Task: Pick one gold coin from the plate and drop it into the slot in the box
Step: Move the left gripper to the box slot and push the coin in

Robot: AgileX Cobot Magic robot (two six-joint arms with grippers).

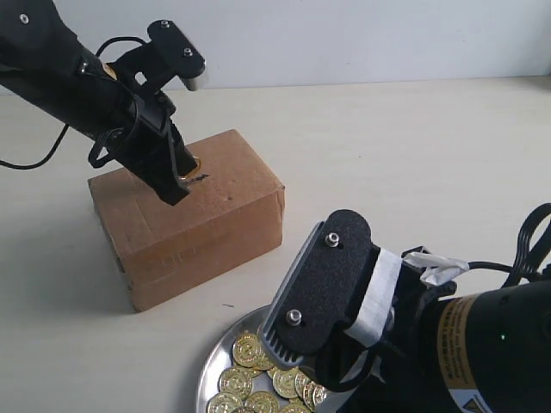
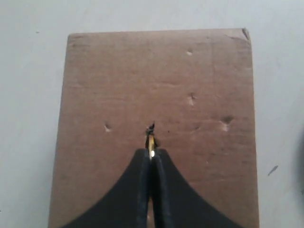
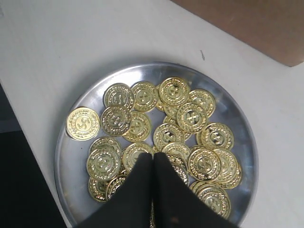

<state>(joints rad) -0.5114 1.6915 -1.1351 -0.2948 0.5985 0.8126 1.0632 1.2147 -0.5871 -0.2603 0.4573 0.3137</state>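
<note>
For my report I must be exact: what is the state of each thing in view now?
Black left gripper: shut on a gold coin, edge-on.
Narrow ragged slot: coin at its mouth, not in.
Brown cardboard box: closed, slot face up.
Black right gripper: shut, no coin seen held.
Round silver metal plate: full of gold coins.

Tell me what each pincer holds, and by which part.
The left pincer pinches one gold coin by its flat faces, edge toward the slot in the box. The right pincer, shut over the plate, shows nothing between its tips.
</note>
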